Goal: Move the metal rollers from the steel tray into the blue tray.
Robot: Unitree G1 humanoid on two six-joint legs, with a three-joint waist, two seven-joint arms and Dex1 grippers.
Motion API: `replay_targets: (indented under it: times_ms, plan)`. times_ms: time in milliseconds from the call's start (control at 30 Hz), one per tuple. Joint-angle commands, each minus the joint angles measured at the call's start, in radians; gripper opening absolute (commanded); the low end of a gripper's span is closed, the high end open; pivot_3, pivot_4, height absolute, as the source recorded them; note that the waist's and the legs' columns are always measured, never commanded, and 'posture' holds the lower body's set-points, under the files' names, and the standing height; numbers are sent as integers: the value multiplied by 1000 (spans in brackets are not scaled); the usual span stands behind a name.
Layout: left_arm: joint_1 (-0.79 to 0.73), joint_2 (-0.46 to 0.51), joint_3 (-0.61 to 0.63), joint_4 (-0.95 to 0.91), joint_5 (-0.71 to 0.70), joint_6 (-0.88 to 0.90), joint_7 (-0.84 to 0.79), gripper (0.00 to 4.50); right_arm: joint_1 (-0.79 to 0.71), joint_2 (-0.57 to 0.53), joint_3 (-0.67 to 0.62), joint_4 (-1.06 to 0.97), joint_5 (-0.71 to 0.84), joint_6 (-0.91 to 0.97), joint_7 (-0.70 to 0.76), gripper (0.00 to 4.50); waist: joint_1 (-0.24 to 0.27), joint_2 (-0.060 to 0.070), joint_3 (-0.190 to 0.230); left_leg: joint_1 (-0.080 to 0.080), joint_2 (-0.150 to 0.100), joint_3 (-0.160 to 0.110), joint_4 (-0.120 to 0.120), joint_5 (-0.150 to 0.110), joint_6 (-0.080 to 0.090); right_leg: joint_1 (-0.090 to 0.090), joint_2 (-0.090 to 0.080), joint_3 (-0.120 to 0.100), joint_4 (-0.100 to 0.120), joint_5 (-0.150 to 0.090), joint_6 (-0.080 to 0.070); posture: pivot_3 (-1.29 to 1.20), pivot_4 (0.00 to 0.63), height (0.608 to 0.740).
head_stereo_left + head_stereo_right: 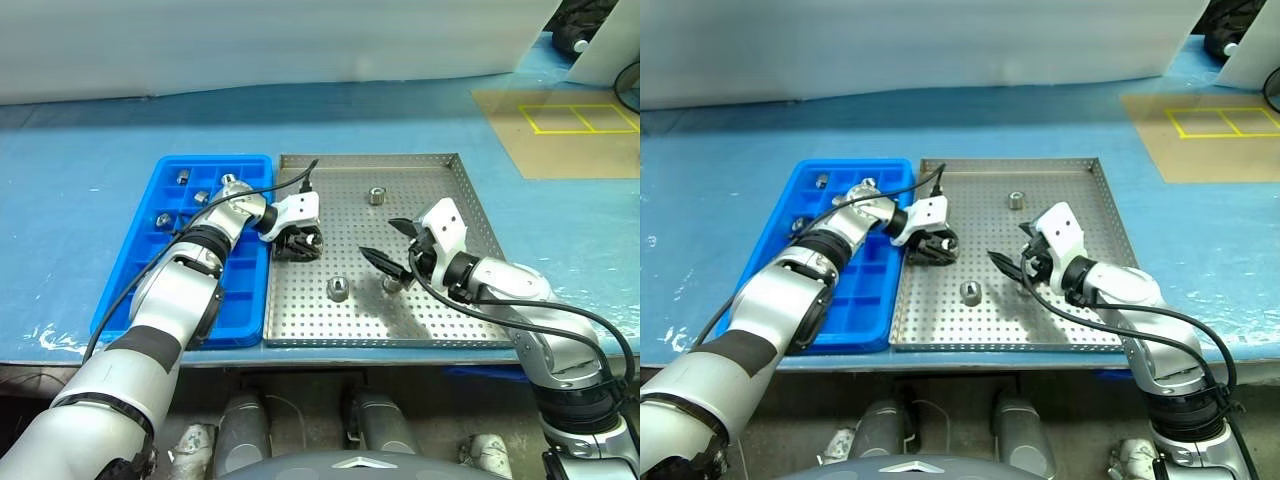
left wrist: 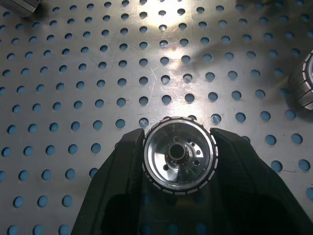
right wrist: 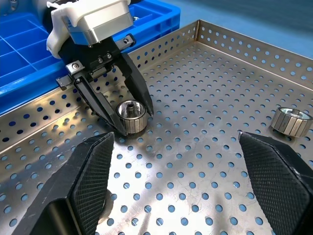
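No legible text anywhere.

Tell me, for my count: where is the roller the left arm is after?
Clamped in the left gripper, the roller sits on the steel tray near its blue tray side.

Counter [image 1: 70,200] with a blue surface is lying under everything; white sheeting [image 1: 250,45] is running along its far edge; brown cardboard-like panel [image 1: 560,135] is sitting at the far right on the counter, carrying a yellow taped rectangle [image 1: 583,119] split into two boxes; dark object [image 1: 585,30] is peeking in at the top right corner, too cropped to identify.
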Motion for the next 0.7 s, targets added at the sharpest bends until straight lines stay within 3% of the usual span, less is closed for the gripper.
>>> replay_targets:
  times_ms: [33,200,400,567,700]
  plan:
    - [-35,65,102,-47,-107,-23,-58,1786,-20,-1,-9,-14,7,-19,3,4223,0,0,0,-1,0,0,-1,0,0,-1,0,0,0,0,0,-405,150,740]
    - [-48,145,204,-127,-228,23,-155,1786,-95,-11,23,31,20,-38,72,4223,4,0,1,-3,0,0,-4,1,-2,-5,2,1,0,0,0,-325,150,740]
    - [47,270,220,-332,-290,118,-248,1786,-253,-24,108,165,8,-107,231,4223,30,0,1,-3,0,0,-6,1,-1,-5,-1,0,0,0,-1,-165,150,740]
    - [267,401,259,-711,-368,288,-222,1786,-441,52,213,351,-5,-198,379,4223,45,0,1,-10,2,0,-5,1,-2,-14,-1,-1,7,-1,-1,-13,150,740]
    - [447,490,324,-985,-433,452,-139,1786,-541,133,273,493,-29,-280,468,4223,91,0,1,-21,2,-1,-3,6,-9,-26,0,-8,17,-2,-4,132,150,740]
